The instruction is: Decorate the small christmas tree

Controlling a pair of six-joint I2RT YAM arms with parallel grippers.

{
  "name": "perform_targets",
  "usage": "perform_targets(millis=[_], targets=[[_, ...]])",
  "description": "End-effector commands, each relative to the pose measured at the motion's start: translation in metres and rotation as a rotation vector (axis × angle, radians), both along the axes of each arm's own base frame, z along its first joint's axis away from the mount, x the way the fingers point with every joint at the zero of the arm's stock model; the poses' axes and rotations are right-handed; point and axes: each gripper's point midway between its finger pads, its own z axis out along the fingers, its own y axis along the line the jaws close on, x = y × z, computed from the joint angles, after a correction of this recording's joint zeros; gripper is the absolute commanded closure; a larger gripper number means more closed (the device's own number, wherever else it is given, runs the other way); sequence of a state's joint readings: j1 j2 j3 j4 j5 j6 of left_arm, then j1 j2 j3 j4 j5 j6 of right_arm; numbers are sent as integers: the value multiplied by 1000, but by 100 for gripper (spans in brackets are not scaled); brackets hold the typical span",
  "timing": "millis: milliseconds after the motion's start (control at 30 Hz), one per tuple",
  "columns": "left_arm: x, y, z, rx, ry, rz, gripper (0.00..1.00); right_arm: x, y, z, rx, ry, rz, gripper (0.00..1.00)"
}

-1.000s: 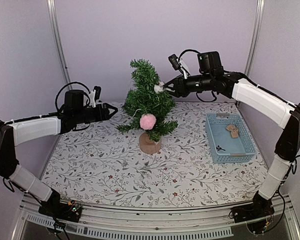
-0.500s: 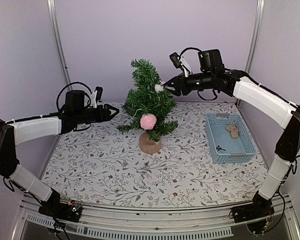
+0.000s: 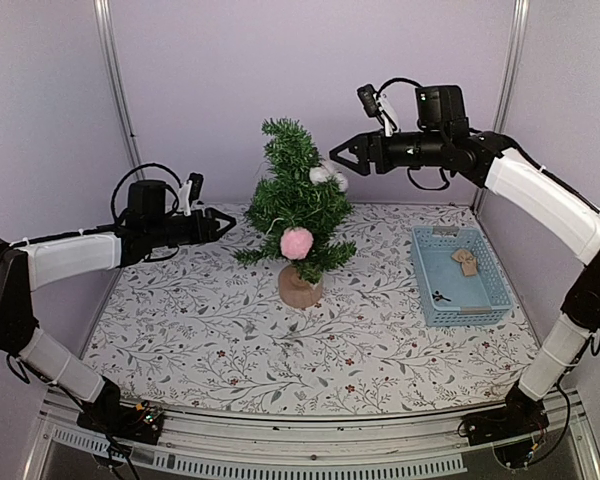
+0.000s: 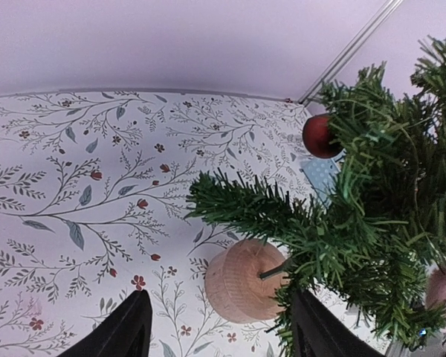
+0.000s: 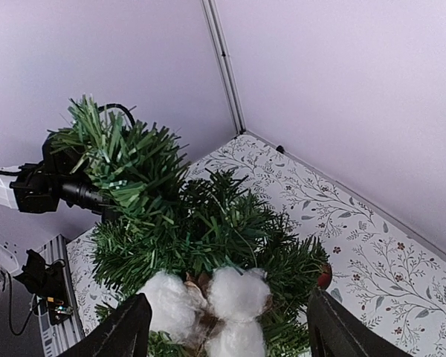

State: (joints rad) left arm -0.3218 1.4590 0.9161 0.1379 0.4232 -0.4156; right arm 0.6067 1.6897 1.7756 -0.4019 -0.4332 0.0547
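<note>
White puff (image 3: 328, 177) sits high on the tree (image 3: 295, 205), with right gripper (image 3: 340, 160) beside it and left gripper (image 3: 227, 222) left of it both open and empty; next, likely, fetch an ornament (image 3: 466, 261) from the basket (image 3: 495, 290).

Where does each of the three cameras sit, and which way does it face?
Top external: above and behind the bases, facing the back wall; shows both arms, left gripper, right gripper, small christmas tree, blue basket.
Left wrist: left of the tree, looking across and down at its wooden base; own fingers at bottom.
Right wrist: high, right of the treetop, looking down toward the left arm; own fingertips at bottom.
Shared: white cotton ornament, top and right wrist.
</note>
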Motion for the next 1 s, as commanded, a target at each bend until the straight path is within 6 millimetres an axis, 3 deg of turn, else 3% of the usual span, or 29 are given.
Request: perform_targets(millis=[0, 100, 233, 433, 600, 800, 967], targets=[[-2, 5, 0, 37, -17, -12, 34, -14, -19, 28, 63, -4, -49, 25], [-1, 10, -6, 29, -5, 12, 35, -26, -33, 14, 85, 78, -86, 25], [5, 24, -17, -29, 24, 73, 38, -45, -48, -27, 130, 248, -120, 27], [16, 10, -46, -57, 105, 17, 39, -66, -69, -91, 174, 450, -196, 31], [21, 5, -65, -94, 137, 15, 39, -85, -77, -134, 308, 601, -218, 33], [25, -19, -82, -113, 156, -47, 40, -96, -76, -175, 406, 729, -234, 36], [21, -44, -108, -123, 218, -115, 41, -94, -51, -197, 394, 759, -209, 38]])
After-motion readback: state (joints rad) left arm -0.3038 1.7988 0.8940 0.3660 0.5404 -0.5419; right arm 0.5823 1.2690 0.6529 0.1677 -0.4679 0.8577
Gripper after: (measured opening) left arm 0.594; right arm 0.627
